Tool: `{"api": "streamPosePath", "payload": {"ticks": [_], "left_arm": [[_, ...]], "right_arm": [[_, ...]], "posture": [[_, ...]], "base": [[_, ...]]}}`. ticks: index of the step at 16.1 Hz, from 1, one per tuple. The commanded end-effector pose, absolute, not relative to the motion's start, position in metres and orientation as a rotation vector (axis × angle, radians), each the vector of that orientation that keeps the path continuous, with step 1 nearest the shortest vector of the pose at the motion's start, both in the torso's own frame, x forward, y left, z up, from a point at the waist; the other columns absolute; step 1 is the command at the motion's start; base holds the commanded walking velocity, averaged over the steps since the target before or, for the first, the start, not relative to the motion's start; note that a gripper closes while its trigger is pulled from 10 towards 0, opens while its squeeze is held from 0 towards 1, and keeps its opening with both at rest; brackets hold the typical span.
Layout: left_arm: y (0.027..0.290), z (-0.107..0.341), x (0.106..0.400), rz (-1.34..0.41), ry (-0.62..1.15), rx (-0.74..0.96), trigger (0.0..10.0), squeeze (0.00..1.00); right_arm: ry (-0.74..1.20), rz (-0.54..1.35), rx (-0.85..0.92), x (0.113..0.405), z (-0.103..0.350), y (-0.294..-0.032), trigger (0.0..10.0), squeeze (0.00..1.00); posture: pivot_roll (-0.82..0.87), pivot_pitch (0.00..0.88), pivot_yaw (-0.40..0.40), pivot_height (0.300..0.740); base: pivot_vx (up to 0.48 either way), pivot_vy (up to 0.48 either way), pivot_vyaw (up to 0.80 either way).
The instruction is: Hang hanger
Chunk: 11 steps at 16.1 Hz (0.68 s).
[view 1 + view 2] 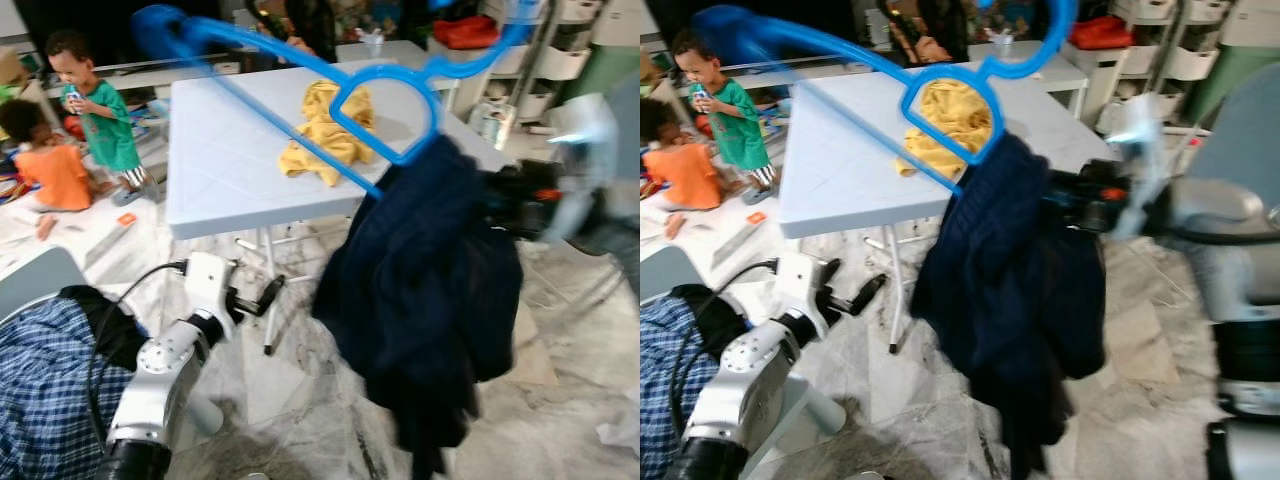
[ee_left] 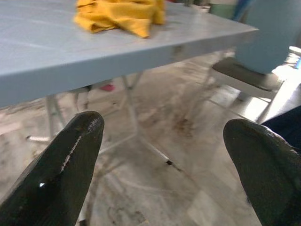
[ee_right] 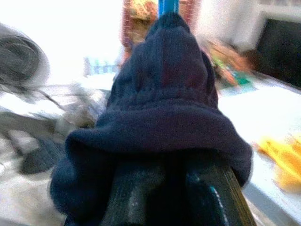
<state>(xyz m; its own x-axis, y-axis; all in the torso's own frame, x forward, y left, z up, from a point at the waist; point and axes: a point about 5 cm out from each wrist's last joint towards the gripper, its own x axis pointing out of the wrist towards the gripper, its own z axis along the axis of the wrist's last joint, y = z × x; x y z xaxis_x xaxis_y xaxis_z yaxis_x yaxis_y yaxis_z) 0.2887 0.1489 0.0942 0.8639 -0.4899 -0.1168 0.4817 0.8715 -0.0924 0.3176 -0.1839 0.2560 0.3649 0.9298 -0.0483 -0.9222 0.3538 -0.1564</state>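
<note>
ahead: table (image 1: 220, 180) blocks | right: hanging garment (image 1: 430, 300) | below: open floor (image 1: 300, 390)

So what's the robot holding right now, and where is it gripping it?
The right gripper holds the blue hanger through the dark garment draped on it, at the hanger's lower end. The left gripper is open, holding nothing.

Pale folding counter (image 1: 220, 150) on marble floor (image 1: 300, 400); crumpled yellow cloth (image 1: 325, 135) lying on its far side.
</note>
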Motion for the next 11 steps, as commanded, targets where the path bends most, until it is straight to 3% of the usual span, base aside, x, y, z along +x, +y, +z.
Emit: {"api": "streamPosePath", "payload": {"ticks": [1, 3, 7, 9, 11], "left_arm": [[0.142, 0.101, 0.287, -0.573, 0.117, -0.052, 10.0, 1.00], [0.129, 0.103, 0.275, -0.719, 0.122, 0.002, 10.0, 1.00], [0.129, 0.105, 0.256, -0.871, 0.177, -0.013, 10.0, 1.00], [0.126, 0.105, 0.244, -0.979, 0.182, 0.051, 10.0, 1.00], [0.126, 0.112, 0.242, -1.009, 0.156, 0.056, 10.0, 1.00]], "right_arm": [[0.004, 1.112, -0.267, 0.324, 0.242, -0.180, 10.0, 0.00], [0.052, 1.066, -0.340, 0.328, 0.209, -0.173, 10.0, 0.00], [0.154, 0.975, -0.490, 0.337, 0.171, -0.181, 10.0, 0.00], [0.180, 1.043, -0.674, 0.339, 0.160, -0.190, 10.0, 0.00], [0.233, 1.128, -0.735, 0.334, 0.153, -0.197, 10.0, 0.00]], "posture": [[-0.11, 0.000, 0.024, 0.740], [-0.09, 0.000, 0.007, 0.740], [-0.08, 0.000, 0.004, 0.740], [-0.08, 0.000, 0.003, 0.740], [-0.07, 0.000, 0.002, 0.740]], "base": [[0.000, 0.000, 0.00], [0.000, 0.000, 0.00], [0.000, 0.000, 0.00], [0.000, 0.000, 0.00], [0.000, 0.000, 0.00]]}}
